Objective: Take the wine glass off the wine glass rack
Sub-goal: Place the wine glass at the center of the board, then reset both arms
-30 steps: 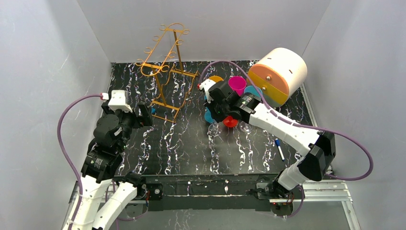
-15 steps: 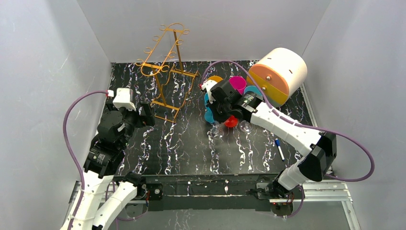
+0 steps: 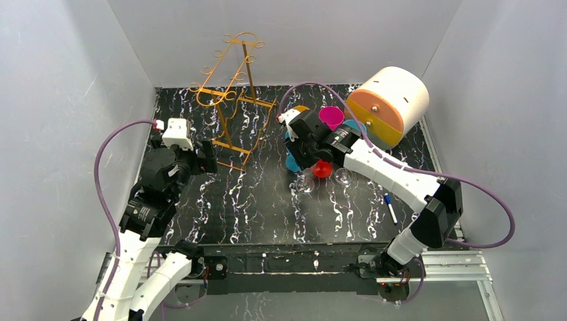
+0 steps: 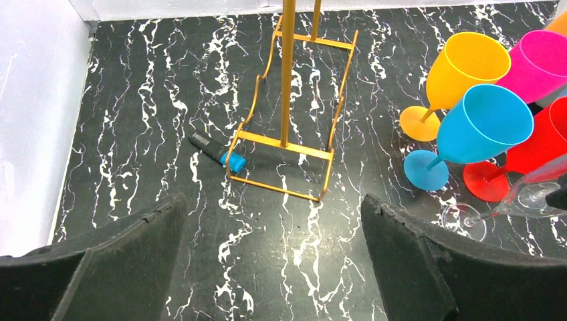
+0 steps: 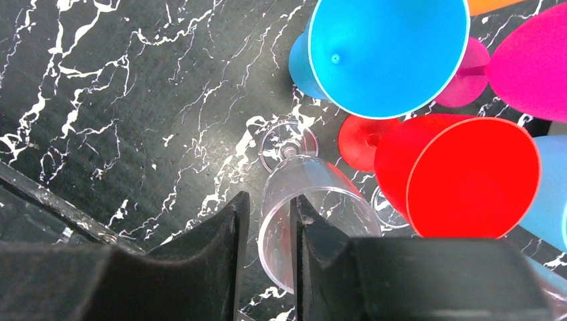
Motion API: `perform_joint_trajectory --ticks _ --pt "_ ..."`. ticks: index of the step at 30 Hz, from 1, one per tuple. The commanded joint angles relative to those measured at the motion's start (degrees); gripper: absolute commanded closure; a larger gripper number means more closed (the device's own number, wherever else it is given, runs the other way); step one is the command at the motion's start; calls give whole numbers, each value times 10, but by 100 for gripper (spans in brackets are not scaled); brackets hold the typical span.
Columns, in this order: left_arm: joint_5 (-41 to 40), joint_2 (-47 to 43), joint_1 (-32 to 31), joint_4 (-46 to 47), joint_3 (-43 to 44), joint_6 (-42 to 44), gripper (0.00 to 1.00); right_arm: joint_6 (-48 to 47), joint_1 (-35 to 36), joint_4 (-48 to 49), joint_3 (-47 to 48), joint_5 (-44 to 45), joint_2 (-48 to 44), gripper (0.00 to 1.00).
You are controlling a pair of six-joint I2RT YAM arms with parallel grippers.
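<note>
The golden-orange wire rack (image 3: 231,100) stands at the back left with nothing hanging on it; its base (image 4: 319,150) shows in the left wrist view. A clear wine glass (image 5: 314,200) stands with its foot (image 5: 289,140) on the table, beside the coloured glasses; it also shows from above (image 3: 305,182). My right gripper (image 5: 267,207) straddles its rim wall, one finger outside and one inside, with narrow gaps on both sides. My left gripper (image 4: 274,221) is wide open and empty, high over the table in front of the rack.
Blue (image 5: 388,53), red (image 5: 468,177), pink (image 4: 538,63) and orange (image 4: 465,67) glasses cluster by the clear one. A second clear glass (image 3: 343,177) stands beside them. A blue-capped marker (image 4: 217,152) lies by the rack base. A pen (image 3: 391,207) and a cream drum (image 3: 391,100) are at the right.
My left arm has moved only slightly. My right gripper and the clear glass have shifted slightly to the right.
</note>
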Motion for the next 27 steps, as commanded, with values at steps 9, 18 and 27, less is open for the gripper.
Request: perform_joint_trajectory --ticks 9,18,27 --pt "-13 7 0 -7 6 1 2 -4 -4 43 -23 5 -57 51" --pt "-16 5 0 -18 -15 14 2 -5 -4 103 -53 -12 -118 27" --pt "-54 72 0 -36 -23 -43 2 -13 -4 369 -252 173 -330 1"
